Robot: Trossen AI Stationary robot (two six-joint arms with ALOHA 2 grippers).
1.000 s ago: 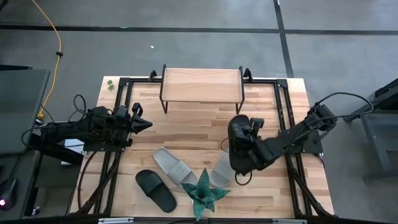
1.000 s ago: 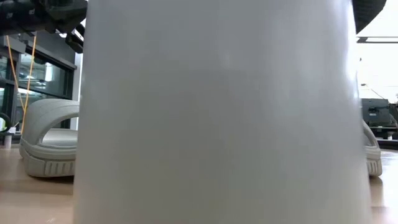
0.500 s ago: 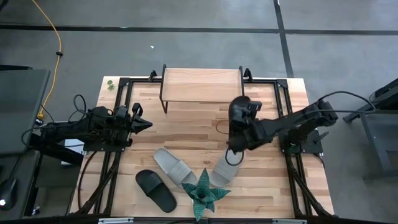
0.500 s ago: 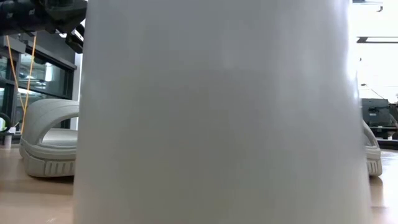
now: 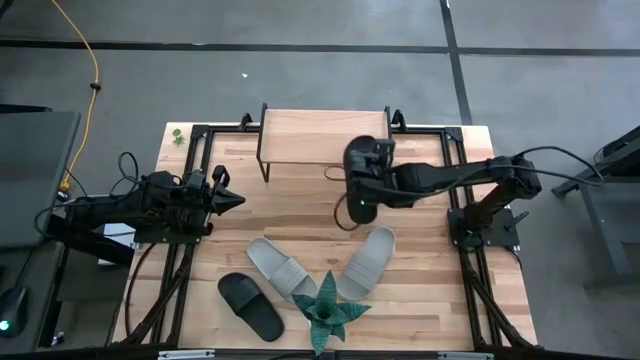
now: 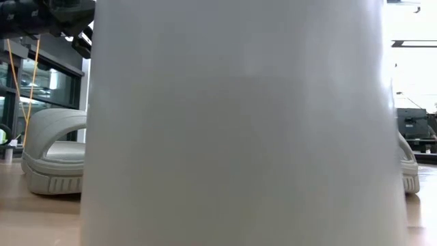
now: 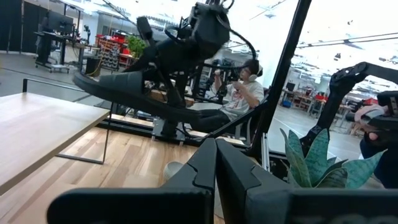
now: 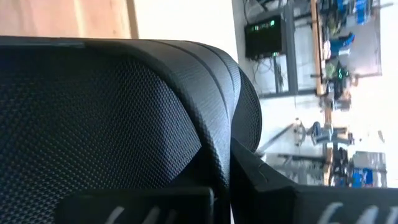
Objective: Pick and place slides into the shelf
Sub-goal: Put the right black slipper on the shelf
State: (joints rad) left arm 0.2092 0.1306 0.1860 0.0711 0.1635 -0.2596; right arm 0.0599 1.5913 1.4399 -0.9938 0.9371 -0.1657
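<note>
A black slide (image 5: 358,200) hangs in the air in front of the shelf's (image 5: 325,135) right end, with my right gripper (image 5: 364,178) shut on it. In the left wrist view the same slide (image 7: 124,90) floats tilted above the tabletop. Two pale grey slides (image 5: 280,268) (image 5: 368,262) and a second black slide (image 5: 250,305) lie sole down on the table's near half. My left gripper (image 5: 236,199) waits shut at the table's left, holding nothing. My right gripper pinches the black slide's ribbed strap (image 8: 214,146) between its two fingers, at the strap's edge. The fingers come slanting down from the table's right side. The slide hangs below them, tilted and lifted clear of the table.
A green spiky plant (image 5: 328,310) in a white pot (image 6: 239,123) stands at the near edge between the grey slides and blocks most of the low view. A dark metal frame (image 5: 200,150) runs around the tabletop. A person (image 7: 245,90) sits beyond the table.
My right gripper has carried the black slide from above the right grey slide toward the far edge and leftward, up to the shelf's front, turning as it went. The slide has stayed clear of the table. The grey slide below now lies uncovered.
</note>
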